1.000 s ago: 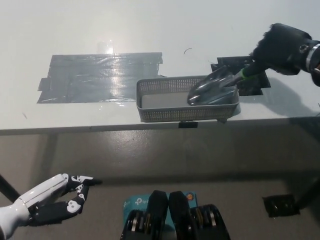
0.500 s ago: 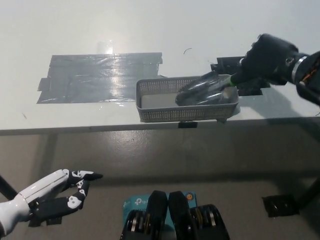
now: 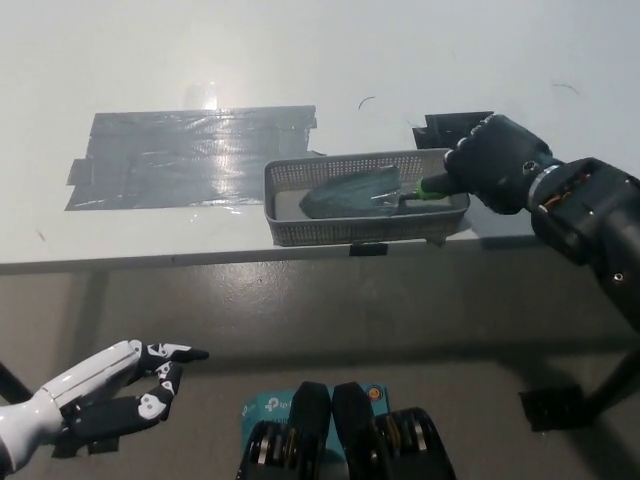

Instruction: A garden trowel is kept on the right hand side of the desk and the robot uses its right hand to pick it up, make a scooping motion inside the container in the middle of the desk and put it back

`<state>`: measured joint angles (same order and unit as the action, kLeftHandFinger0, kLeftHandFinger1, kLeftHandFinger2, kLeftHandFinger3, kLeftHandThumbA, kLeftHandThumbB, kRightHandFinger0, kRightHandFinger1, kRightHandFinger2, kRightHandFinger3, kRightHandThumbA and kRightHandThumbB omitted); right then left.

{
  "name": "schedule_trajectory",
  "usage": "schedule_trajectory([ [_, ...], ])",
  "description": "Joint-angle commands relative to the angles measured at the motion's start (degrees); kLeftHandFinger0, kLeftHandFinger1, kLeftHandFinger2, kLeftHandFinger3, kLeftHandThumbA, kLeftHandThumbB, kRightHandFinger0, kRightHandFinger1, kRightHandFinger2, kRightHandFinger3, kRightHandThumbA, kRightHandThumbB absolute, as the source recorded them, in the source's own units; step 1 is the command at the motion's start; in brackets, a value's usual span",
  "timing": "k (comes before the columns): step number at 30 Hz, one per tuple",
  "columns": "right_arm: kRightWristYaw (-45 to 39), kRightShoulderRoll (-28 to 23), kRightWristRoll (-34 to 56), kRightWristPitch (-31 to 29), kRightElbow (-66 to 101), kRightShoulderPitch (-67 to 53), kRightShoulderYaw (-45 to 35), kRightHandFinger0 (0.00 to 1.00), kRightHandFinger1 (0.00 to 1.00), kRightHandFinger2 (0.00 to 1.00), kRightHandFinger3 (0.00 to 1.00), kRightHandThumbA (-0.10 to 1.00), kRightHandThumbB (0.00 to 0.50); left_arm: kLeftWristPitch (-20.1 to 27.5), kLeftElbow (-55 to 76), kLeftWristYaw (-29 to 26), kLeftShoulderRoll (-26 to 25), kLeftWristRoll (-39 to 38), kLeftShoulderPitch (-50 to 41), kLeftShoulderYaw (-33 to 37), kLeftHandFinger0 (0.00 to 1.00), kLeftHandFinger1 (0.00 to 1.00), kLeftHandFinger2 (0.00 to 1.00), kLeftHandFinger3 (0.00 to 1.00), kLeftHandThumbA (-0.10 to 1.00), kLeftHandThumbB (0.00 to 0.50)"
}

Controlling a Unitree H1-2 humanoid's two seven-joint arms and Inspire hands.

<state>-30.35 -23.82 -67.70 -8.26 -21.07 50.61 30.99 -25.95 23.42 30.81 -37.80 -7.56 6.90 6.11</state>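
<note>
Right hand (image 3: 497, 163), clenched on the trowel (image 3: 352, 192), has swept the blade to its left across the container (image 3: 350, 230): scoop underway. Left hand (image 3: 110, 395) idles open, well apart.

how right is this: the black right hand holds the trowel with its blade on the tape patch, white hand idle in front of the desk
Not quite. The head view shows the trowel with its blade inside the mesh basket, not on the tape patch to its left. The right hand holds it, and the left hand idles in front of the desk.
</note>
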Motion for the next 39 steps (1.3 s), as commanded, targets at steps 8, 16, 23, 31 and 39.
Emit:
schedule_trajectory([
  [8, -1.41, 8.76, 14.89, 8.42, -9.02, -0.77, -10.73, 0.0, 0.23, 0.52, 0.08, -0.1, 0.002, -0.62, 0.5, 0.93, -1.03, -0.41, 0.02, 0.54, 1.0, 0.95, 0.88, 1.0, 1.0, 0.373],
  [16, -3.93, 12.44, 34.58, 10.28, -12.02, 1.11, -26.2, 0.0, 0.18, 0.35, 0.1, -0.1, 0.175, 0.16, -0.22, 0.89, -0.59, -0.23, -1.2, 0.86, 1.0, 0.96, 0.86, 1.0, 1.0, 0.397],
  [23, -6.99, 13.85, 45.18, 14.15, -8.23, 2.36, -35.58, 0.0, 0.0, 0.18, 0.0, -0.1, 0.145, 0.18, -0.47, 0.82, -0.49, 0.06, -1.55, 1.01, 1.0, 0.97, 0.87, 1.0, 1.0, 0.4],
  [31, -9.32, 14.94, 47.92, 16.09, 0.15, 1.26, -37.25, 0.0, 0.0, 0.16, 0.0, -0.1, 0.15, 0.51, -0.59, 0.65, -0.48, 0.14, -1.73, 0.94, 1.0, 0.94, 0.86, 1.0, 1.0, 0.433],
  [39, -9.94, 12.24, 46.93, 13.64, 1.37, 2.66, -36.25, 0.0, 0.02, 0.19, 0.0, -0.1, 0.158, 0.85, -0.78, 0.62, -0.41, -0.12, -2.4, 0.58, 1.0, 0.92, 0.86, 1.0, 1.0, 0.437],
])
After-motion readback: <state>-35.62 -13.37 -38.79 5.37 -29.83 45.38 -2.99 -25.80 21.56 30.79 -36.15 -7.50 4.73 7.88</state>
